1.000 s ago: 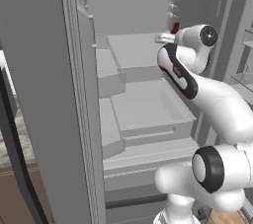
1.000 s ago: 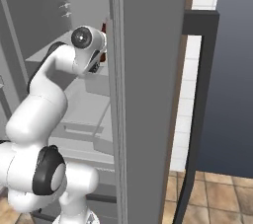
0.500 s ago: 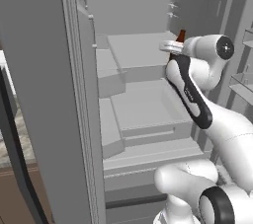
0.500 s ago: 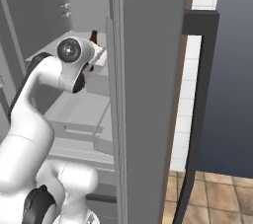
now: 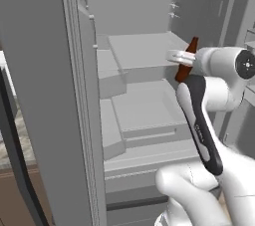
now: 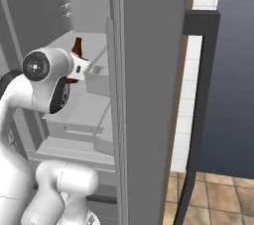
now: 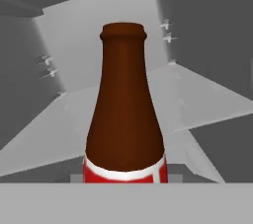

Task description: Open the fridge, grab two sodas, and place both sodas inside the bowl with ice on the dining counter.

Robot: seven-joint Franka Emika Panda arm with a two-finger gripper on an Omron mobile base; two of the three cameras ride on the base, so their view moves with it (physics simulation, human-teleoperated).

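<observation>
Hand view: hand (image 5: 182, 61) clamped on cola bottle (image 7: 124, 114), held inside fridge (image 5: 144, 51).

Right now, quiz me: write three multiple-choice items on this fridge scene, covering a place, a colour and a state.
1. Where is the cola bottle?
A. In the pincer, in front of the fridge's shelves
B. On the floor
C. In a bowl

2. What colour is the bottle's label?
A. Green
B. Red
C. Yellow

3. How is the fridge?
A. Shut
B. Open
C. Tipped over

Key: 1 A, the pincer is shut on it, clear of the shelves; 2 B, a red band shows in the hand view; 3 B, the shelves show past the swung door.
</observation>
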